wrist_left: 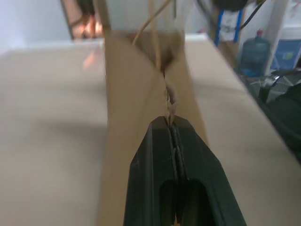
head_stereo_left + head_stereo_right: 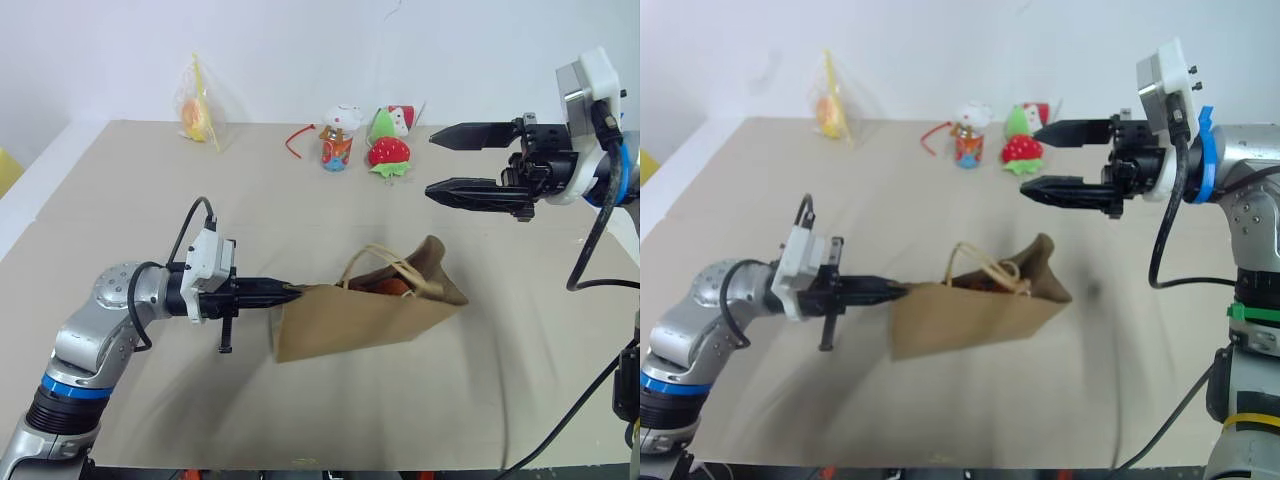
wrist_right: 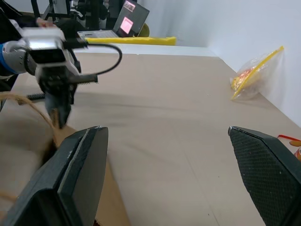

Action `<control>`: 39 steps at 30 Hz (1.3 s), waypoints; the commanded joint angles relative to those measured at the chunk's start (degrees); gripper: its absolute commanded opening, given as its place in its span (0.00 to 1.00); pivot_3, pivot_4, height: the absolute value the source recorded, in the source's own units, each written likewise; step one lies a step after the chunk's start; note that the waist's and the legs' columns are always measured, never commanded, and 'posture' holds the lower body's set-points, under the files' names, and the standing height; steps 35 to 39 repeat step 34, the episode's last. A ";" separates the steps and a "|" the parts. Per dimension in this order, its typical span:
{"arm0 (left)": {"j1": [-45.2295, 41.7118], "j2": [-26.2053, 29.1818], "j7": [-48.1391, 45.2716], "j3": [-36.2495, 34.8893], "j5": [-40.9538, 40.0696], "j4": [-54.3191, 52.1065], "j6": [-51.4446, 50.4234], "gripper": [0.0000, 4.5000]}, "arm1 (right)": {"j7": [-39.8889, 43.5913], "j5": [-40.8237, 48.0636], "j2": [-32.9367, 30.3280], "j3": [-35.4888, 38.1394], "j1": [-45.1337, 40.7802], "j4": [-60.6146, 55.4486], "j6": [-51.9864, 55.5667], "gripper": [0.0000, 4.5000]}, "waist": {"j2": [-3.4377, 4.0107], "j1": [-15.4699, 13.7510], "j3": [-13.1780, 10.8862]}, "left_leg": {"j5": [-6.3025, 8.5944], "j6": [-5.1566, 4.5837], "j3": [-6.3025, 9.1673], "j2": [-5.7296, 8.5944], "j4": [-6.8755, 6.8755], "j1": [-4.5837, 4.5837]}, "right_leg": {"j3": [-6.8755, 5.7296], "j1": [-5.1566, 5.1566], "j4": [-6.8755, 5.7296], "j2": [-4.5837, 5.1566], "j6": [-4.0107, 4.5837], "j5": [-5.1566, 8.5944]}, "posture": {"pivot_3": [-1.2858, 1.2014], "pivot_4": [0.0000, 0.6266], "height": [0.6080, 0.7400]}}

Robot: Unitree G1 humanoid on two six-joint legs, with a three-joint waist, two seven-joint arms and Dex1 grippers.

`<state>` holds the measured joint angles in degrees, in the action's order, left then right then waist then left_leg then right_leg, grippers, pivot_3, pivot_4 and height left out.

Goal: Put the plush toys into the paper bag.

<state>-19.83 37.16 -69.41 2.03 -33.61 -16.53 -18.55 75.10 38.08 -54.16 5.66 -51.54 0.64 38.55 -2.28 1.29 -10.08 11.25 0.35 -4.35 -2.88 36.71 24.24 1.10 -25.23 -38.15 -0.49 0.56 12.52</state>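
Paper bag (image 2: 365,318) sits mid-table, mouth toward the right; something orange-brown shows inside, the rest hidden, no toy identifiable. Left gripper (image 2: 292,293) pinches the bag's left edge, fingers pressed together. Right gripper (image 2: 447,162) hangs spread wide above and right of the bag. Open table (image 2: 130,200) all round. Strawberry plush (image 2: 388,152), cup toy (image 2: 337,140) and plastic bag (image 2: 198,112) along far edge.

There is one paper bag (image 2: 365,318) in the middle of the table (image 2: 120,200). Something orange peeks out of its top; I cannot tell what. Far back there is one clear plastic bag (image 2: 198,115) on the left, one cup-shaped toy (image 2: 338,138), one strawberry plush toy, and one watermelon plush toy, I think. There are two grippers, one left (image 2: 288,293) and one right (image 2: 436,163).
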 commanded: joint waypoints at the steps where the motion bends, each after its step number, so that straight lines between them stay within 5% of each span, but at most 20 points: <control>1: -1.46 0.67 -1.16 -0.43 2.67 2.46 3.99 0.00 | 0.25 1.68 -0.62 2.42 -0.86 -2.12 0.26 0.98 | 0.00 -0.01 0.00 | 0.00 0.00 -0.01 -0.02 0.00 0.00 | 0.00 0.00 0.00 0.01 -0.01 0.00 | 0.52 0.24 1.00; 3: -3.11 0.23 -0.55 -1.25 3.02 3.71 4.74 0.00 | 0.23 1.76 -0.44 2.13 -0.39 -2.44 0.27 0.98 | 0.00 -0.01 0.00 | 0.00 0.00 -0.04 0.00 0.00 0.01 | 0.00 0.00 0.00 0.05 -0.02 -0.01 | 0.52 0.24 1.00; 6: -4.82 0.38 -0.16 -2.34 2.59 4.02 5.26 0.16 | 0.09 1.98 -0.09 1.91 0.25 -2.68 0.29 1.00 | 0.00 -0.02 0.00 | 0.00 0.00 -0.06 0.02 0.00 0.02 | 0.01 -0.01 0.00 0.09 -0.04 -0.02 | 0.52 0.24 1.00; 10: -4.94 1.63 -0.45 -3.41 1.57 1.91 4.61 0.58 | 0.25 1.52 0.14 1.46 1.13 -2.52 -0.51 1.00 | 0.01 0.04 0.00 | 0.01 -0.01 -0.07 0.00 -0.01 0.02 | 0.02 -0.02 0.01 0.08 -0.05 -0.01 | 0.52 0.24 1.00; 16: -3.99 3.61 0.70 -5.56 -1.61 -1.97 1.14 0.99 | 0.34 0.35 0.88 0.64 1.53 -1.01 -1.79 1.00 | 0.01 0.04 -0.01 | 0.01 -0.01 -0.02 -0.07 -0.02 0.02 | 0.02 -0.02 0.00 0.01 -0.02 0.00 | 0.52 0.24 1.00; 23: -6.81 3.25 15.92 -13.59 -13.59 -5.68 -13.86 0.99 | 0.75 -2.15 -0.12 1.77 4.77 2.80 -4.07 1.00 | 0.01 0.01 -0.01 | 0.01 -0.01 -0.02 -0.08 0.01 0.02 | 0.02 0.00 0.00 0.02 -0.03 0.00 | 0.52 0.24 1.00; 29: -7.81 3.22 24.10 -11.77 1.47 3.99 -7.19 0.99 | -1.58 -5.43 0.10 4.52 11.12 6.53 -9.88 1.00 | 0.01 -0.05 -0.01 | 0.00 0.00 -0.03 0.07 0.03 -0.04 | 0.00 0.06 -0.01 0.01 -0.05 -0.02 | 0.52 0.24 1.00; 39: -8.19 2.20 25.64 -10.40 7.48 10.10 -3.07 0.99 | -5.53 -7.28 0.46 7.58 14.55 8.41 -13.42 1.00 | 0.01 0.05 -0.01 | 0.00 0.01 -0.10 0.03 0.01 -0.03 | 0.03 0.01 -0.01 0.01 -0.05 -0.03 | 0.52 0.24 1.00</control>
